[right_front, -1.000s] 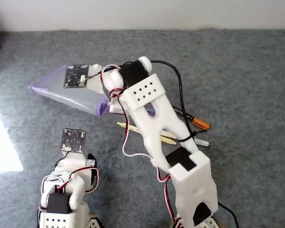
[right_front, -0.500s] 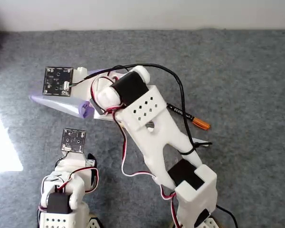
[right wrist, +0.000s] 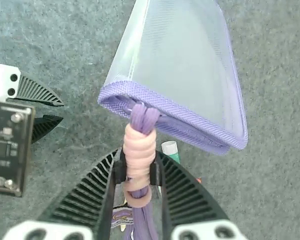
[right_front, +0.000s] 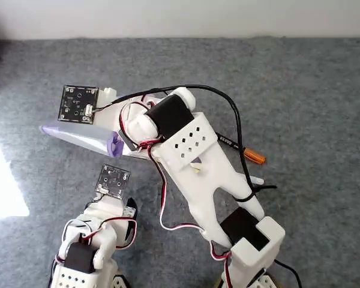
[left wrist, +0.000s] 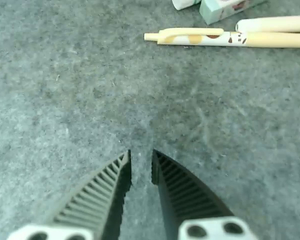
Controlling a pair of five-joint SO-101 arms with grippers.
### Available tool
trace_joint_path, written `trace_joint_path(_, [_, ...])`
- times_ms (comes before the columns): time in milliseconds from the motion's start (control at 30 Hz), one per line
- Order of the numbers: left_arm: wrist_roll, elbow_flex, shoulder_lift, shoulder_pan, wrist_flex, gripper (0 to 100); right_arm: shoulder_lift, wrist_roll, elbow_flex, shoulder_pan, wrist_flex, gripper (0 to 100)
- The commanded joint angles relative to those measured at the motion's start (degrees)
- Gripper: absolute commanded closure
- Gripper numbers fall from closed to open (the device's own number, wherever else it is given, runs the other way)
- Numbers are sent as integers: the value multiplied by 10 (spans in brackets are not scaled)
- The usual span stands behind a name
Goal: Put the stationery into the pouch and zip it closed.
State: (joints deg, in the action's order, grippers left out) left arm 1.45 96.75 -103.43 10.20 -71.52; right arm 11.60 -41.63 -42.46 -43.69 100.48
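1. My right arm (right_front: 198, 156) lies across the middle of the grey mat (right_front: 300, 90). An orange-capped pen (right_front: 252, 157) sticks out from under it toward 4 o'clock.
2. A cream pen (left wrist: 215, 38) lies flat on the mat ahead of my left gripper (left wrist: 141, 155), with an eraser (left wrist: 222, 6) just beyond it. Bare mat separates the pen from the fingertips.
3. A green-capped item (right wrist: 170, 149) shows just past the right gripper (right wrist: 139, 157), below the pouch's purple edge.
4. The pouch (right_front: 78, 135) sits at about 9 o'clock from the mat's centre, at 12 o'clock from the left arm (right_front: 90, 252). It is translucent with purple trim.
5. Its long axis runs roughly 9 to 3 o'clock. The trimmed zip end faces 3 to 4 o'clock, toward the right arm, and the far end points to 9.
6. The right gripper is clamped on the pink-and-purple cord (right wrist: 140, 135) hanging off that zip end.
7. The left gripper's jaws are parted by a thin slit with nothing between them. It is near the pouch but apart from it.
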Motion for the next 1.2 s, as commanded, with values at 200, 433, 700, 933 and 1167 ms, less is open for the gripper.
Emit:
trace_joint_path(200, [-11,-17,-4,-62,-6,927,-41,6,-2,11,24,988])
trace_joint_path(433, [-11,-115,-4,-182,-21,930,-41,6,-2,29,23,988])
trace_joint_path(700, [90,-257,-4,-236,2,873,-36,6,-2,27,13,988])
trace_joint_path(933, [174,-322,-1,-182,-4,652,-38,6,-2,7,15,988])
trace_joint_path(1167, [206,-313,-1,-127,1,660,-43,6,-2,-6,23,988])
